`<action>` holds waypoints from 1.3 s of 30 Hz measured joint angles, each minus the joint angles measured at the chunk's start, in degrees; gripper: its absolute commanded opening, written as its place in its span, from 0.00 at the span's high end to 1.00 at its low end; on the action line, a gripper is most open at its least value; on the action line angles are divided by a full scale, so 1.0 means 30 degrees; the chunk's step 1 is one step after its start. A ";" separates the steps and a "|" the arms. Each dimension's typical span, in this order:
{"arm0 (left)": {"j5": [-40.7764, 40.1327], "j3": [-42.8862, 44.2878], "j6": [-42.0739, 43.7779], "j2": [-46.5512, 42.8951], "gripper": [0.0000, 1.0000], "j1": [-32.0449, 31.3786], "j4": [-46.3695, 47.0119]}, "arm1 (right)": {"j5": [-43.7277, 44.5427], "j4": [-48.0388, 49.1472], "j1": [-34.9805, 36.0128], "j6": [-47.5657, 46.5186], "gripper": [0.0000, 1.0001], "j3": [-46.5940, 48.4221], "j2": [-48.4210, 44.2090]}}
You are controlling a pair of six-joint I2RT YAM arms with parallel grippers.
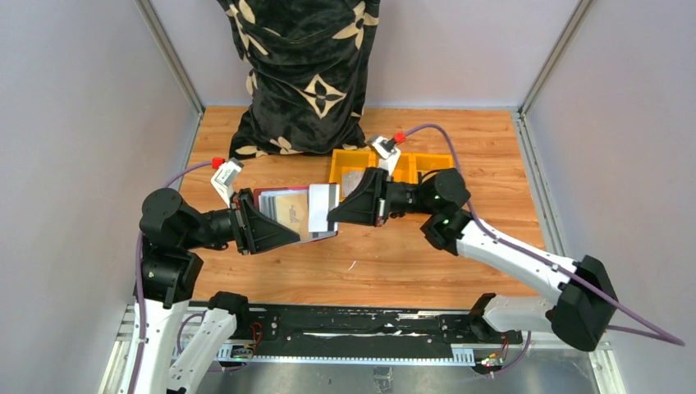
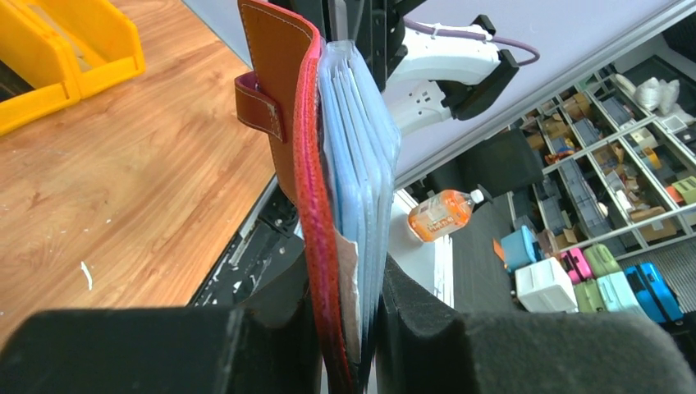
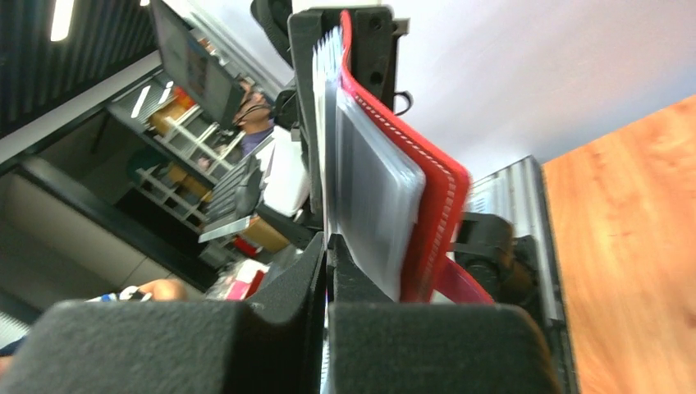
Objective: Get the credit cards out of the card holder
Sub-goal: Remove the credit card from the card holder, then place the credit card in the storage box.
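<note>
Card holder [image 1: 275,197] is raised off the counter [image 1: 460,271], left of its centre and between the two arms. It hangs open with its inner face upward in the top view.

Left fingers [image 1: 275,226] clamp the holder's left end. In the left wrist view the maroon cover and the stack of clear sleeves [image 2: 361,148] are squeezed together between the two black pads. Strap tab [image 2: 261,103] sits on the cover's outer side, toward the counter.

A tan card [image 1: 289,208] lies in a sleeve near the holder's middle. A pale card [image 1: 322,207] with grey bands lies over the holder's right part.

Right fingers [image 1: 349,209] come in from the right, pressed nearly together on that pale card's right end. The right wrist view shows thin pale sheet edges pinched between the pads, with the red cover just beside them. Card edge cannot be told from sleeve edge there.

Yellow bin [image 1: 341,162] sits at the far edge, right of centre, partly behind the right arm. Black cloth bag [image 1: 304,74] with tan flower shapes stands at the far edge, left of the bin and close against it. A small white fleck [image 1: 353,264] lies on the counter toward the near edge. An orange bottle [image 2: 439,215] is visible beyond the counter in the left wrist view.
</note>
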 measured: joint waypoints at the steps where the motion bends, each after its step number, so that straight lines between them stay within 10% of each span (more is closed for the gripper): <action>1: 0.0000 0.0015 0.0073 0.0000 1.00 0.0000 -0.0036 | -0.0058 -0.0408 -0.0321 -0.0138 1.00 -0.0022 -0.0291; 11: 0.0138 0.0634 0.1035 0.0007 1.00 0.0000 -0.0685 | -0.1013 -0.9763 -0.7665 -0.4524 1.00 0.0678 -0.3315; 18: 0.0160 0.0903 0.1887 0.0080 1.00 0.0000 -0.1253 | 0.3519 -1.8717 -1.0819 -1.0484 1.00 0.3446 -0.1202; 39: 0.0495 0.1297 0.3220 0.0240 1.00 0.0000 -0.1960 | 0.6317 -2.1828 -0.6827 -1.2196 1.00 1.2626 1.3180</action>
